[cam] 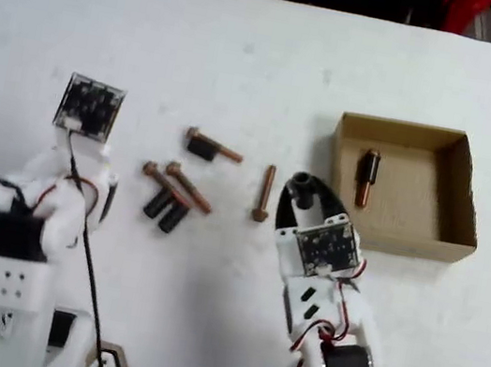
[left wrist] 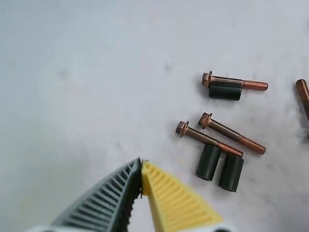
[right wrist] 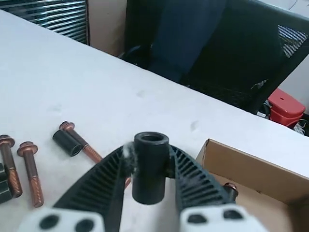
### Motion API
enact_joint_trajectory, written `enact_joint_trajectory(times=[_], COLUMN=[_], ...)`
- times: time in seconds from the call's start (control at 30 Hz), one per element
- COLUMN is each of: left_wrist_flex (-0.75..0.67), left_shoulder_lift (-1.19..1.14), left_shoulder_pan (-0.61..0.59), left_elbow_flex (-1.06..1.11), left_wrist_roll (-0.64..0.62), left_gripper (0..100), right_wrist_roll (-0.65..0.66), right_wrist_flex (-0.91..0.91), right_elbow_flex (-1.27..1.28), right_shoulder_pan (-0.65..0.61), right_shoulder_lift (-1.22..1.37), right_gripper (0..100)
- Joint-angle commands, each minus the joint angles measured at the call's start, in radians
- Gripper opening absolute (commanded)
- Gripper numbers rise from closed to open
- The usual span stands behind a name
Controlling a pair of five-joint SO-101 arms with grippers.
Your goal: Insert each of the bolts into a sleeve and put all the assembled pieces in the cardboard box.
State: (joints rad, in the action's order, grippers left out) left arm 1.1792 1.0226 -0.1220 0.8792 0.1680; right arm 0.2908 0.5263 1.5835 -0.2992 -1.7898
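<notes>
Bolts five, sleeves five

The fingers of the left gripper touch at the tips — beyond lie 3 sleeves beside bolts.

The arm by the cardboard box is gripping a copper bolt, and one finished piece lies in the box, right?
No: the right gripper holds a black sleeve, not a bolt, as the right wrist view shows. One finished piece lies in the cardboard box.
</notes>
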Motion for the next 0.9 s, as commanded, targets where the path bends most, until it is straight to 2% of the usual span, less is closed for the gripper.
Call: enact_joint_trajectory(times=[0.0,0.3,0.5,0.63,0.87], left_wrist_flex=[-0.003,-0.003,-0.003,-0.003,0.005], left_shoulder_lift=[-0.077,-0.311,-0.518,-0.691,-0.917], left_shoulder_pan=[0.027,0.183,0.189,0.188,0.191], left_elbow_flex=[-0.086,-0.180,-0.313,-0.423,-0.532], left_wrist_roll=[0.002,-0.192,-0.262,-0.382,-0.608], left_gripper=[2,2,2,2,2], right_wrist_roll=[-0.011,-0.011,-0.011,-0.003,-0.003], right_wrist_flex=[-0.074,-0.130,-0.125,-0.124,-0.122], right_elbow_flex=[0.009,0.069,0.081,0.107,0.107], right_shoulder_pan=[0.041,0.041,0.019,-0.022,-0.024], right_shoulder_lift=[-0.010,-0.010,-0.010,-0.010,-0.010], right_gripper=[1.7,1.7,1.7,1.7,1.7])
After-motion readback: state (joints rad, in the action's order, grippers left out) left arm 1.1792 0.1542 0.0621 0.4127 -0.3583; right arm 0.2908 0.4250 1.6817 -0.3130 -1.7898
